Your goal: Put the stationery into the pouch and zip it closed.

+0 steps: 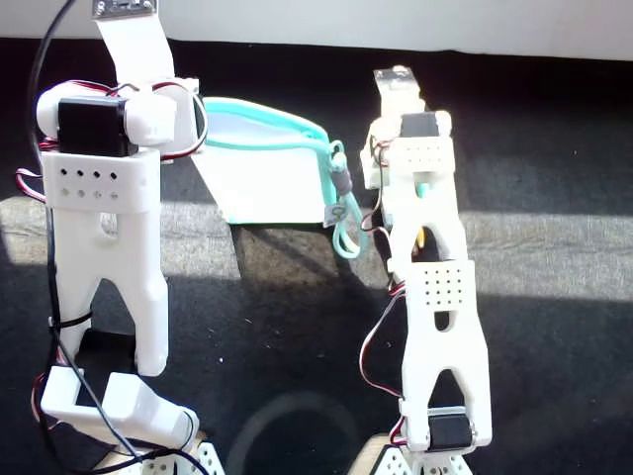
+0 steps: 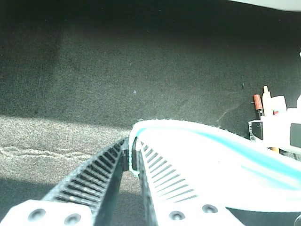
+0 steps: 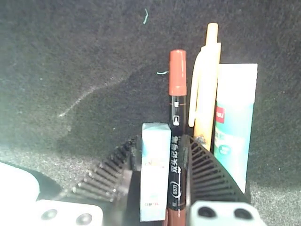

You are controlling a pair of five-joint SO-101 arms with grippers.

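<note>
Pouch: We see the white pouch (image 1: 262, 178) lying on the dark worktop (image 1: 554, 327) near its far edge, between the two arms. Its teal zip (image 1: 267, 124) is bowed apart, so the mouth looks open to us.
Left gripper: The left gripper (image 2: 130, 148) has its fingers (image 2: 94, 181) pressed together on the pouch's rim, at the end away from the strap. We judge it is there to anchor the pouch and keep the mouth lifted for loading.
Right gripper: The right gripper (image 3: 160, 141) is near the strap end of the pouch, toward the far edge. Its fingers pinch the eraser (image 3: 155, 179) and the marker (image 3: 177, 117) side by side.
Loose items: The pen (image 3: 207, 94) and the glue tube (image 3: 235, 117) lie just beside the marker, outside the fingers, apparently flat on the worktop.
Strap: The teal strap (image 1: 344, 233) trails from the pouch's corner on the right arm's side.
Stage: We judge loading is not yet done. Four items sit outside the pouch, and zipping comes after.
</note>
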